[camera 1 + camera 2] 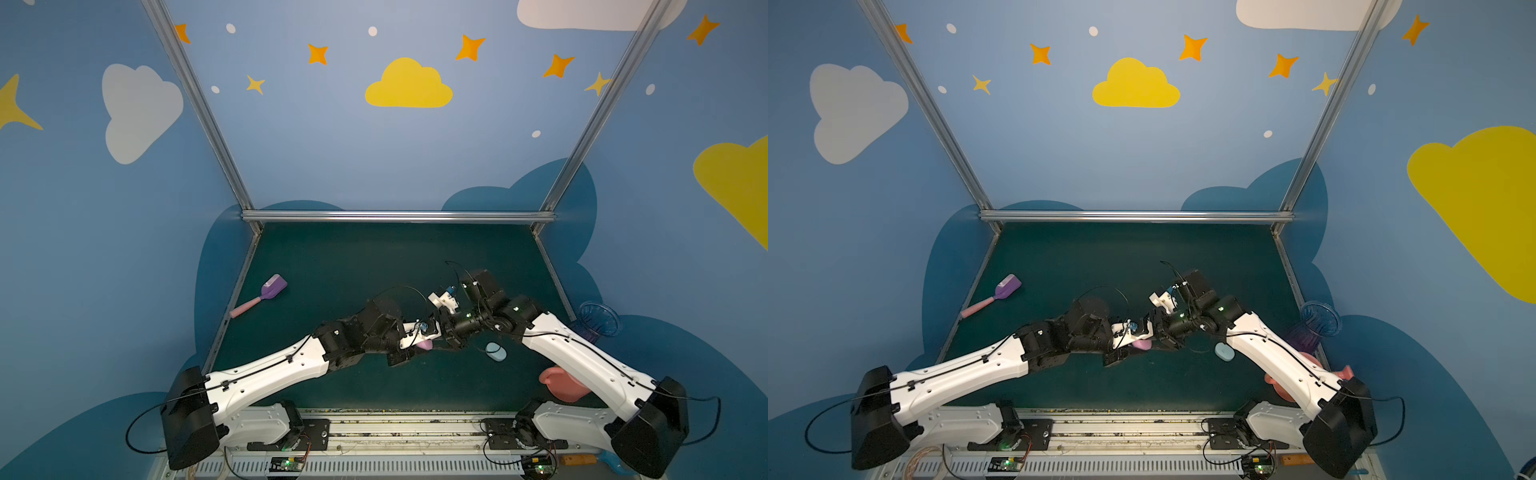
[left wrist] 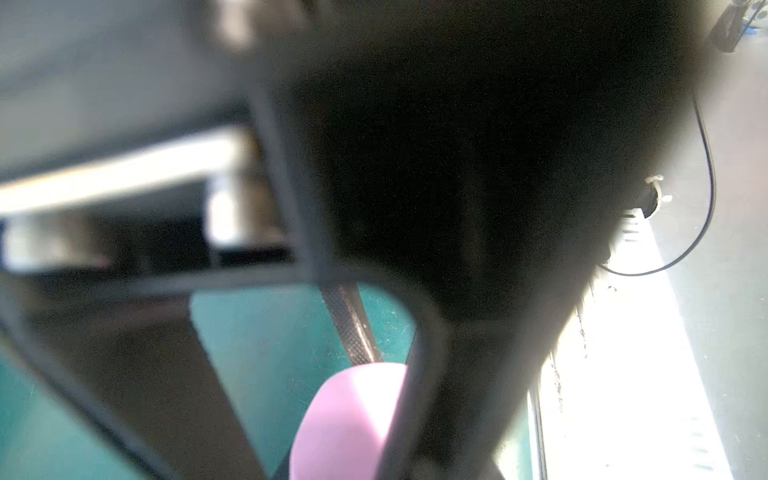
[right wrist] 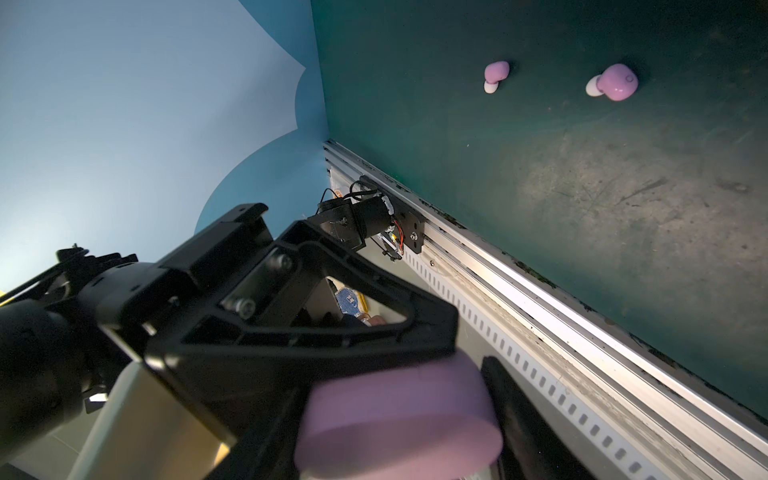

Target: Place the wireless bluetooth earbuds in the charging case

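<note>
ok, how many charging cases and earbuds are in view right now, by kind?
Charging cases: 2 (pink case, pale blue case)
Earbuds: 2 (pink earbud with a round dot, second pink earbud)
Total: 4 in view

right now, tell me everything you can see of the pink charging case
The pink charging case is a thick, rounded oval of matte lilac-pink plastic. It sits over the near middle of the green mat. The right gripper seems to grip it, one finger along its side; the left gripper crowds the other side. No seam shows, so open or shut is unclear, as is whether it touches the mat.
</note>
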`<state>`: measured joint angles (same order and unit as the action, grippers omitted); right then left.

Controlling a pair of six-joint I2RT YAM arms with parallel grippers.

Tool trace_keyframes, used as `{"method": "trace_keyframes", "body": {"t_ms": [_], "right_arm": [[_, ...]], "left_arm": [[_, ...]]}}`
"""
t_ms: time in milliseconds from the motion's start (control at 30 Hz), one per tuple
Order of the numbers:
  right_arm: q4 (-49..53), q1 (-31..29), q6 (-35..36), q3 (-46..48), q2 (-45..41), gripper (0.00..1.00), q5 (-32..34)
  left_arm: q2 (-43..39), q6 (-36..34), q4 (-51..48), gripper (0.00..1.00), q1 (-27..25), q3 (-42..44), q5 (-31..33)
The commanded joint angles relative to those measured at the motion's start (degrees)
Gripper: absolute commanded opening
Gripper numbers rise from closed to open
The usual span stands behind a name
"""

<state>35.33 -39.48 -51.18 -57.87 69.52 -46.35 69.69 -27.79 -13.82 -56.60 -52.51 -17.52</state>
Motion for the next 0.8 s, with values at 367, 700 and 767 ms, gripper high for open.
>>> {"method": "trace_keyframes", "body": {"t_ms": [367,700,767], "right_arm": [[-2.78,2.49,-0.76,-1.09,-4.18,0.72,0.75],[1.15,8.64,0.75,2.87,-8.68,0.75,1.17],[3.21,10.48,3.36,4.09,-9.75,0.75,2.15]], "left_arm": [[-1.24,2.32,-2.08,0.19,-1.04,-0.24,-1.15],[-2.62,6.92,0.79,0.17,0.11,0.69,-4.28],[-3.59,9.95,3.3,0.17,1.34,1.58,-7.14]]}}
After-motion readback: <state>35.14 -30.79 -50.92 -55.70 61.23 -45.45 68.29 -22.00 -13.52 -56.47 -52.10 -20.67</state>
